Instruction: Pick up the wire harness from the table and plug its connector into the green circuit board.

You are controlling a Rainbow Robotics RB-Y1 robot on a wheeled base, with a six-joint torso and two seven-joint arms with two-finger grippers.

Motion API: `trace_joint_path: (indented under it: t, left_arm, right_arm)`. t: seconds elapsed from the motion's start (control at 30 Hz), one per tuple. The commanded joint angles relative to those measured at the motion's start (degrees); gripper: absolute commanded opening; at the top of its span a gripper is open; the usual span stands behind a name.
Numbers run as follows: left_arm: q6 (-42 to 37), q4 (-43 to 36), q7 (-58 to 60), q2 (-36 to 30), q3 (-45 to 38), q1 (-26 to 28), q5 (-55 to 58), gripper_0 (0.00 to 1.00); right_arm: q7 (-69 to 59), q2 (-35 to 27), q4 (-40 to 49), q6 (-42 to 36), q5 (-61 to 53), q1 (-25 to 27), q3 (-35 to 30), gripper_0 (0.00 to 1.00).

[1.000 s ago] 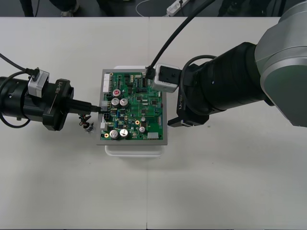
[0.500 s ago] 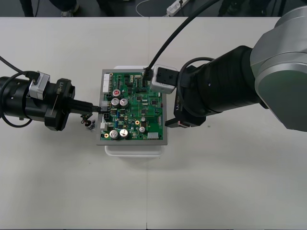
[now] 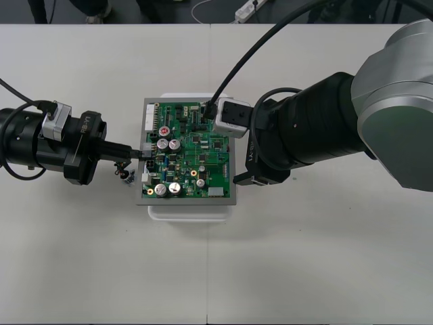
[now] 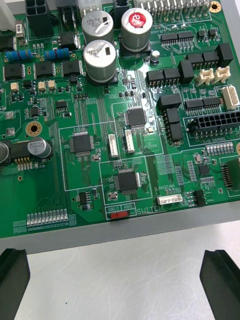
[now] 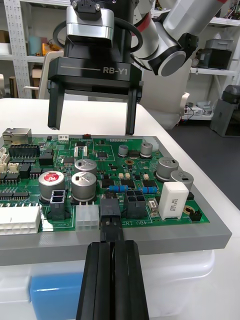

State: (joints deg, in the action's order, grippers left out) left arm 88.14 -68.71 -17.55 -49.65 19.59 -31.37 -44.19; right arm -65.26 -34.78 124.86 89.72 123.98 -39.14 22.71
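Observation:
The green circuit board [image 3: 189, 159] lies on its white base [image 3: 189, 211] mid-table. My left gripper [image 3: 139, 154] reaches in level from the left and is shut on the harness's black plug [image 5: 110, 216]. The plug presses against the connectors on the board's left edge; whether it is fully seated I cannot tell. The harness wires [image 3: 123, 173] hang down to the table beside that edge. My right gripper [image 3: 242, 157] hovers over the board's right edge, open and holding nothing. Its fingers [image 4: 12, 280] stand far apart, and from the left wrist this other gripper [image 5: 92, 125] stands behind the board [image 5: 125, 175].
The right arm's thick dark forearm [image 3: 318, 132] spans the table's right side, with a black cable [image 3: 250, 51] arching back off the far edge. Bare table [image 3: 203, 271] extends in front of the board.
My right gripper has edged slightly left and nearer over the board's right side. The left gripper holds its place at the left edge with the plug.

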Motion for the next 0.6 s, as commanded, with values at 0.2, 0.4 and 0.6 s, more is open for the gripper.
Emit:
trace_joint_path:
  t: [0.2,0.4,0.6]
  left_arm:
    - [1.9,-2.0,-2.4,2.4,0.5,-2.7,-0.5,0.0]
    - [1.9,-2.0,-2.2,2.7,0.5,-3.0,-0.6,0.0]
    - [1.9,-2.0,-2.0,2.9,0.5,-3.3,-0.7,0.0]
  right_arm:
    - [2.2,0.9,1.8,0.3,-0.9,0.2,0.1,1.0]
    - [2.4,0.9,1.8,0.3,-1.6,0.2,-0.3,1.0]
    - [2.5,0.7,1.8,0.3,-2.4,0.2,-1.4,1.0]
